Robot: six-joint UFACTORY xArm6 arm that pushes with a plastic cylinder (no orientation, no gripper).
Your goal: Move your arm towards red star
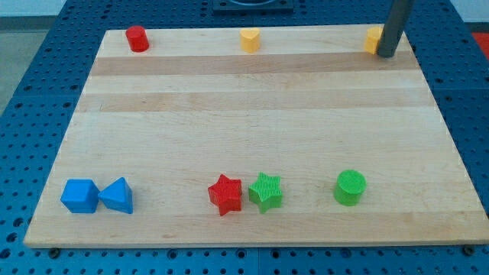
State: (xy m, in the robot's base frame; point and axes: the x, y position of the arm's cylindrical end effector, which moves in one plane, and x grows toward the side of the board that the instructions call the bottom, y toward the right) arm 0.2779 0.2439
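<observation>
The red star lies near the view's bottom, a little left of centre, touching or almost touching a green star on its right. My tip is at the view's top right corner of the board, right beside a yellow block that it partly hides. The tip is far from the red star, across the board diagonally.
A red cylinder stands at the top left and a yellow block at the top centre. A green cylinder sits at the bottom right. A blue cube and a blue triangular block sit at the bottom left.
</observation>
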